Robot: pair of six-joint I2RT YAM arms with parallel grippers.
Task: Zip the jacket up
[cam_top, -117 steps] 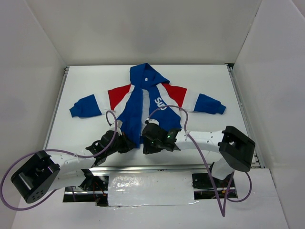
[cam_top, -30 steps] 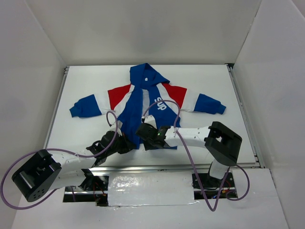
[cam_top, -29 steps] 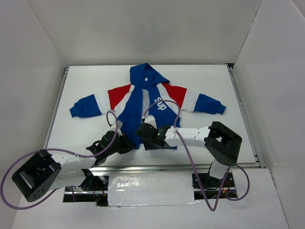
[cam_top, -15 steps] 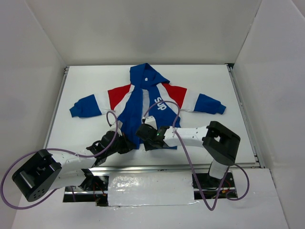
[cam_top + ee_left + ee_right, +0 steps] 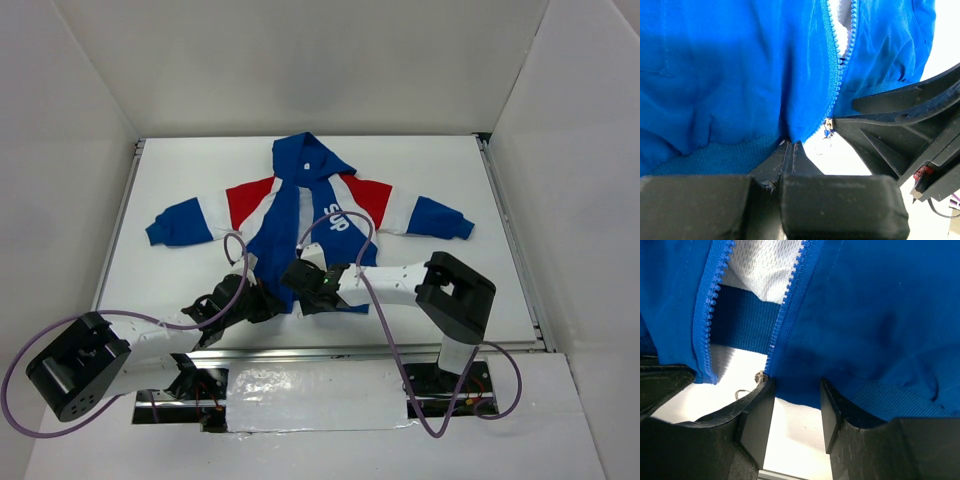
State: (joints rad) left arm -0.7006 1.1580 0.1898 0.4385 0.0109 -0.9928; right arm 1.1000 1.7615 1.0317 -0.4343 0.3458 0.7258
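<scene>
Lying jacket [image 5: 300, 215]: spread flat on the table, hood away from me, sleeves out to both sides, zipper [image 5: 831, 75] parted at the hem.
My left gripper [image 5: 790, 146]: arm stretched low toward the jacket's hem, fingers clenched on the hem corner beside the zipper.
My right gripper [image 5: 792, 390]: arm bent in from the jacket's right, fingers released, straddling the other panel's hem.
Table [image 5: 440, 290]: white, under the jacket.
Walls [image 5: 300, 60]: white, around the jacket on three sides.
</scene>
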